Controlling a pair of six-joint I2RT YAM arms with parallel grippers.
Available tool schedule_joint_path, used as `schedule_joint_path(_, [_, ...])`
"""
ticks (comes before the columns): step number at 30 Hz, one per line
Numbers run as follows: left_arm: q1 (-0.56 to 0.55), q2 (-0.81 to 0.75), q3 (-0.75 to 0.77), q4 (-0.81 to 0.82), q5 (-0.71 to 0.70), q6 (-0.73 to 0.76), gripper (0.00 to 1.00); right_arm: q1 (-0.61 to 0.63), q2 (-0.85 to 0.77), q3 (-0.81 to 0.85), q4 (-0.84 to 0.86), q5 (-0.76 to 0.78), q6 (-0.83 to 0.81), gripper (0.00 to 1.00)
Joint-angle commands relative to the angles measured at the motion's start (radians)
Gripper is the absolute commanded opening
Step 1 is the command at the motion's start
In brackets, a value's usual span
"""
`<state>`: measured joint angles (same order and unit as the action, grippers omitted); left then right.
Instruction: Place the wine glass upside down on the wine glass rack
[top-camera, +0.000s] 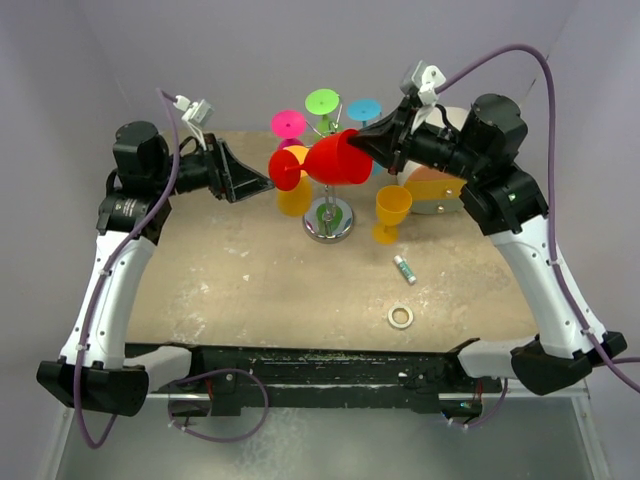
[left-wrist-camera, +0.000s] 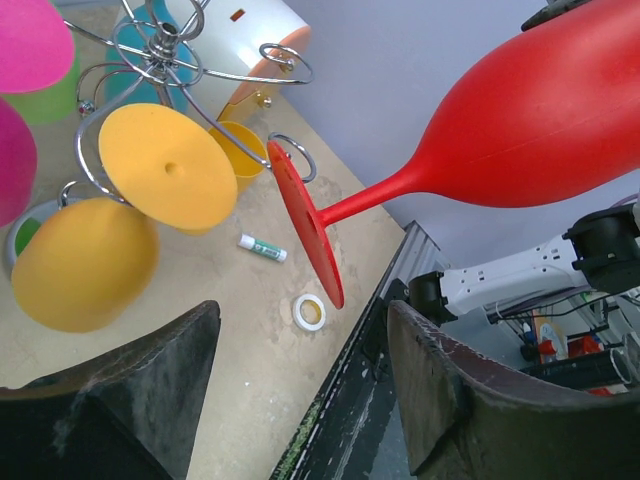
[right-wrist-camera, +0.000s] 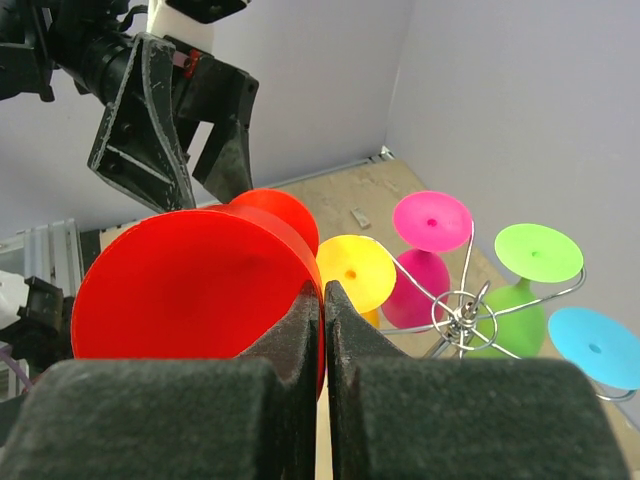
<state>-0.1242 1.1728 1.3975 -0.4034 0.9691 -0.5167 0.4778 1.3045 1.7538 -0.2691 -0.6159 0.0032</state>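
A red wine glass (top-camera: 335, 160) lies on its side in the air over the chrome wine glass rack (top-camera: 330, 222). My right gripper (top-camera: 362, 140) is shut on its rim; in the right wrist view the fingers (right-wrist-camera: 300, 330) pinch the bowl wall (right-wrist-camera: 190, 290). The glass's foot (left-wrist-camera: 305, 225) points toward my left gripper (top-camera: 262, 183), which is open and empty (left-wrist-camera: 300, 315), just short of the foot. The rack's spiral arms (left-wrist-camera: 165, 45) carry yellow, pink, green and blue glasses hanging upside down (right-wrist-camera: 458, 310).
A yellow glass (top-camera: 392, 210) stands upright right of the rack. A round white-and-orange drawer box (top-camera: 435, 190) sits behind it. A small white tube (top-camera: 404, 268) and a tape roll (top-camera: 401, 317) lie on the table nearer the front.
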Motion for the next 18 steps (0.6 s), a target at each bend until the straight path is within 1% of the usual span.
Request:
schedule_joint_path(1, [-0.016, 0.014, 0.051, 0.074, 0.02, -0.031, 0.67, 0.007, -0.001, 0.006, 0.07, 0.025, 0.023, 0.0])
schedule_joint_path(4, [-0.026, 0.027, 0.053, 0.079, 0.019, -0.035, 0.61, 0.012, 0.001, -0.007, 0.07, 0.026, 0.021, 0.0])
schedule_joint_path(9, [-0.031, 0.034, 0.052, 0.09, 0.021, -0.044, 0.46, 0.027, 0.021, 0.01, 0.068, 0.045, -0.001, 0.0])
schedule_joint_path(14, [-0.034, 0.032, 0.052, 0.083, 0.013, -0.033, 0.38, 0.041, 0.031, 0.013, 0.061, 0.078, -0.034, 0.0])
schedule_joint_path(18, [-0.036, 0.03, 0.043, 0.083, 0.003, -0.031, 0.29, 0.049, 0.034, 0.005, 0.065, 0.086, -0.039, 0.0])
